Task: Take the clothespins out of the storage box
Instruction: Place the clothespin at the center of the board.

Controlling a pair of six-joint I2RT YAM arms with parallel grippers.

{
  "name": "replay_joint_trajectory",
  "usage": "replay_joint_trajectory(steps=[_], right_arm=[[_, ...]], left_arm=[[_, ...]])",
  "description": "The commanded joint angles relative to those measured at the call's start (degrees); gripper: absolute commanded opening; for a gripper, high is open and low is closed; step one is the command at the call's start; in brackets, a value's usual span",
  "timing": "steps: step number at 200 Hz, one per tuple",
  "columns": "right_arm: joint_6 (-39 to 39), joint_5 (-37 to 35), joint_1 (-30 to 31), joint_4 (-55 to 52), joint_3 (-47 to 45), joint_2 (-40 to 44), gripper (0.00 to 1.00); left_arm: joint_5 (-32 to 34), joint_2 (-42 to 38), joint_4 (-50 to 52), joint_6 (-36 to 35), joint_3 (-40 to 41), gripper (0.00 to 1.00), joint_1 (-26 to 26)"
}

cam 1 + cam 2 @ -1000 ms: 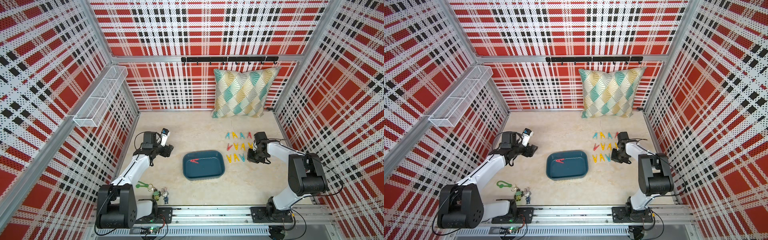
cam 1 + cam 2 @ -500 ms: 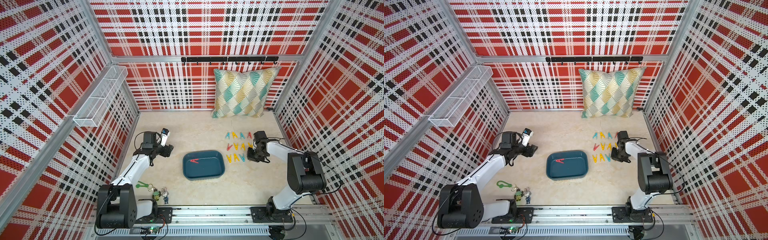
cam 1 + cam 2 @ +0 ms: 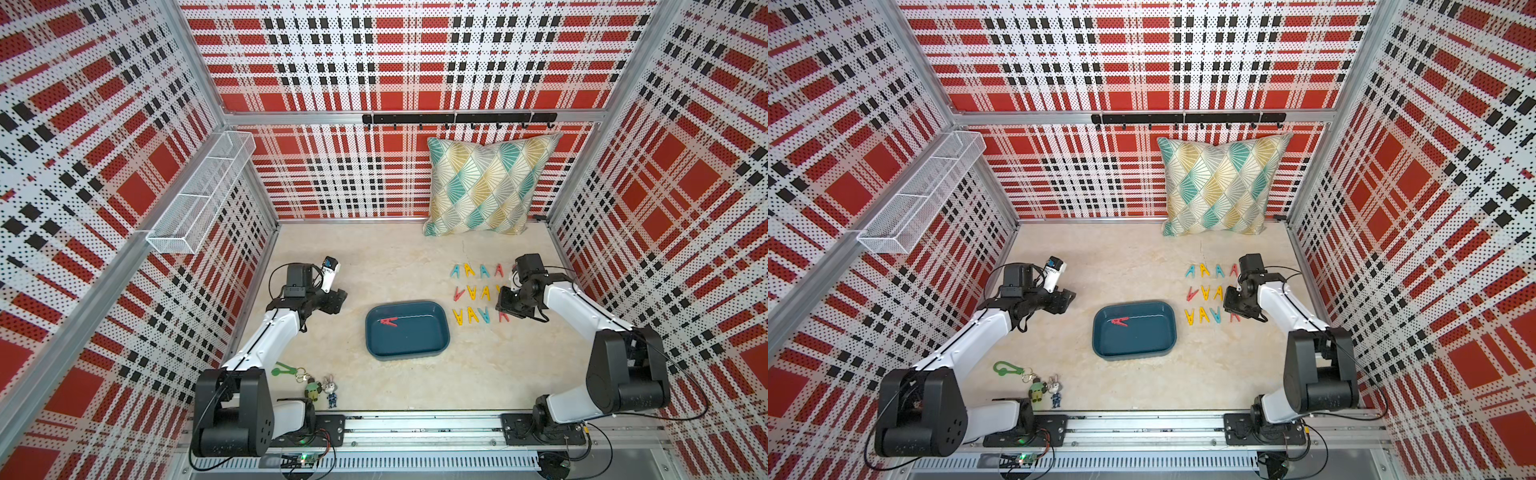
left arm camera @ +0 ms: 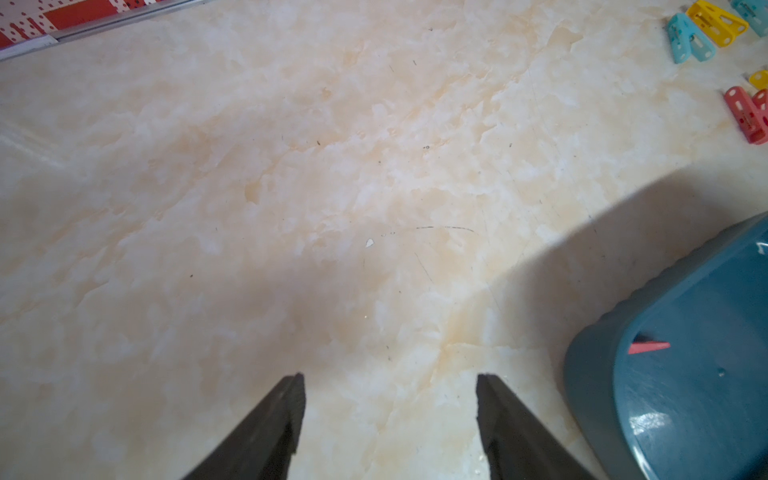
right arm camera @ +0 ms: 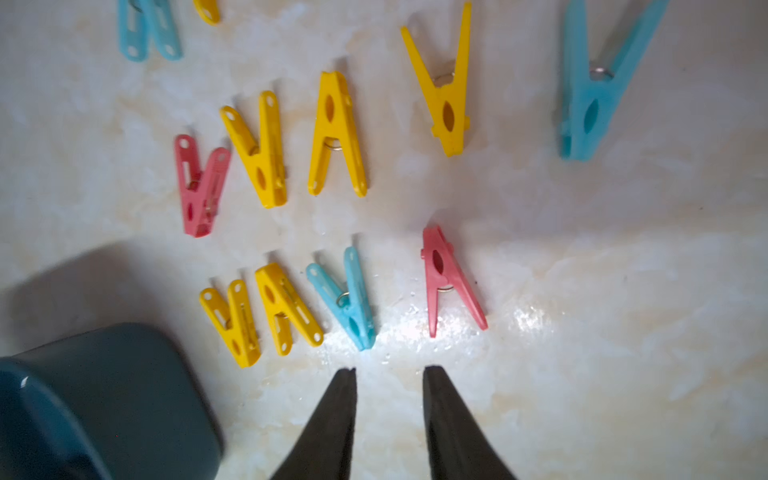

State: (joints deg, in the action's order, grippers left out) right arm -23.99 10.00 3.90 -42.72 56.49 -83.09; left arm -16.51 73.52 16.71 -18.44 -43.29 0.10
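The dark teal storage box sits mid-table with one red clothespin lying inside. Several yellow, red and blue clothespins lie in rows on the table to its right. My right gripper hovers at the right end of the rows, open and holding nothing. A red clothespin lies free just ahead of its fingertips. My left gripper is open and empty over bare table left of the box.
A patterned pillow leans on the back wall under a black hook rail. A white wire basket hangs on the left wall. A green clip with keychain figurines lies near the front left.
My right gripper's jaws have parted, and the red clothespin now lies free at the end of the near row. The left arm has not moved.
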Motion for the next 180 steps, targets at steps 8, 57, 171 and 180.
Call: replay_joint_trajectory(steps=[8, 57, 171, 180], right_arm=[[-0.79, 4.35, 1.34, -2.29, 2.24, 6.2, 0.35], [0.67, 2.33, 13.7, -1.73, 7.85, 7.62, 0.35], [8.48, -5.49, 43.19, 1.13, 18.48, -11.0, 0.35], [9.18, -6.52, 44.62, 0.57, 20.18, -13.39, 0.35]], left_arm=[[-0.63, -0.81, -0.64, -0.11, 0.22, 0.71, 0.63], [-0.45, -0.98, -0.56, -0.18, 0.27, 0.71, 0.6], [-0.36, -1.01, -0.55, -0.13, 0.22, 0.71, 0.82], [-0.36, -1.01, -0.65, -0.11, 0.22, 0.71, 0.81]])
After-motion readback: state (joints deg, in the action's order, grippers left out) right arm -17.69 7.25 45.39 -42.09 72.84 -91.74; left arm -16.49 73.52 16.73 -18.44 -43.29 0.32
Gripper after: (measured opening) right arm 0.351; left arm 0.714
